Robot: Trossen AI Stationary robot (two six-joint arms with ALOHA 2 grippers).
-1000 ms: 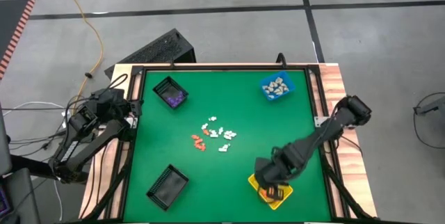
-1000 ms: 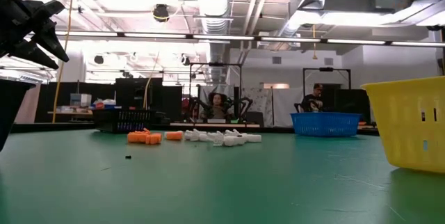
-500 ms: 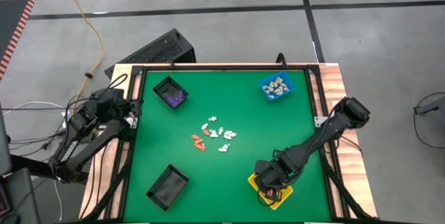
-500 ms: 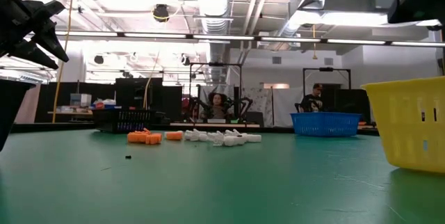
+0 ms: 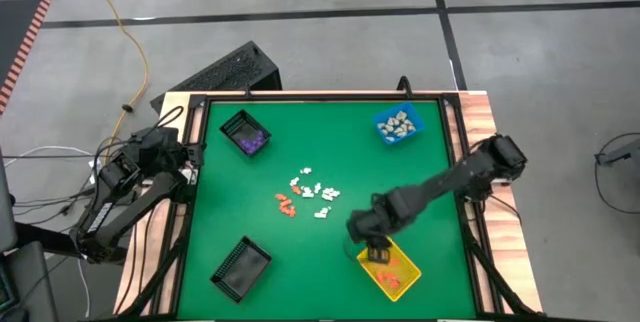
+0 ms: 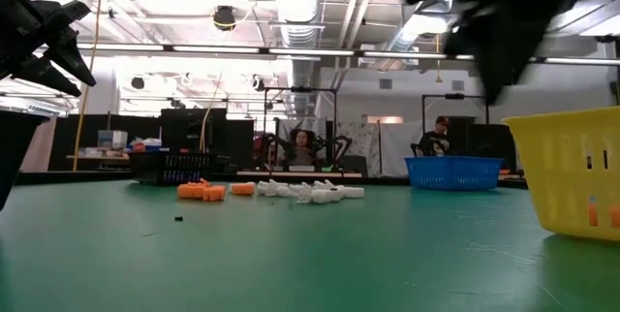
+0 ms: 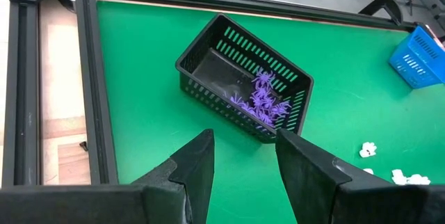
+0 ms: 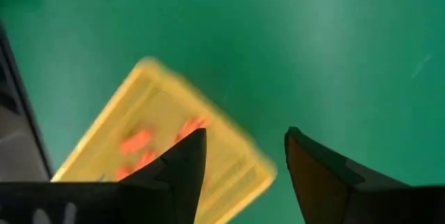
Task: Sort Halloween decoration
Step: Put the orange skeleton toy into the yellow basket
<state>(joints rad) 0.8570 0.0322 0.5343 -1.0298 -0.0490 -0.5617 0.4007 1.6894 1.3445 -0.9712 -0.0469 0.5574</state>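
The loose Halloween decoration lies in the table's middle: white pieces (image 5: 316,193) and orange pieces (image 5: 286,203), also in the low view (image 6: 291,191). More orange pieces (image 8: 135,142) lie in the yellow bin (image 5: 392,268). My right gripper (image 8: 243,175) is open and holds nothing. It hangs over the bin's far left corner (image 5: 372,251), pointing steeply down. My left gripper (image 7: 243,161) waits open above the table's left edge (image 5: 186,168), facing a black bin (image 7: 243,78) that holds purple pieces (image 7: 261,102).
A blue bin (image 5: 398,125) with beige pieces stands at the far right. One black bin (image 5: 245,134) is at the far left and another black bin (image 5: 241,266) at the near left. Bare green mat lies between the pile and the yellow bin.
My right gripper has swung from over the yellow bin's middle toward the table's left and far edges, and now stands at the bin's corner nearer the pile. Orange pieces that it covered before now show in the bin.
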